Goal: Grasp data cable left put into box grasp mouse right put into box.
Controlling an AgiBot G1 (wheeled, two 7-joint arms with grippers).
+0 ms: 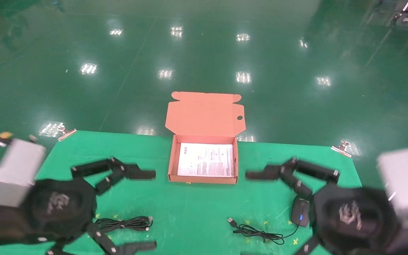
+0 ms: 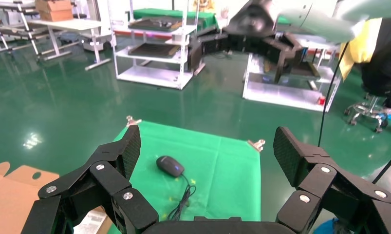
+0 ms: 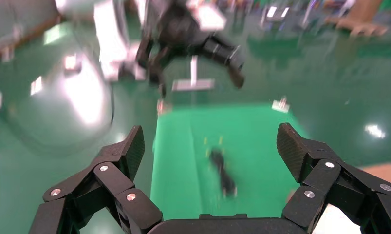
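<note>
Data cable (image 1: 126,224) shows sharply in head view, blurred (image 3: 222,173) at right wrist.

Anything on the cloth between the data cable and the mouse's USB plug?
No. In the head view the green cloth between the data cable and the mouse cord's plug is bare; the box sits farther back.

Light: you get bright, even overhead lighting.
Glare: white lamp spots dot the glossy floor (image 1: 204,53).
Shadows: faint and soft on the green cloth (image 1: 197,212).
Blur: your right wrist view smears heavily; the head view blurs both arms at its edges.
</note>
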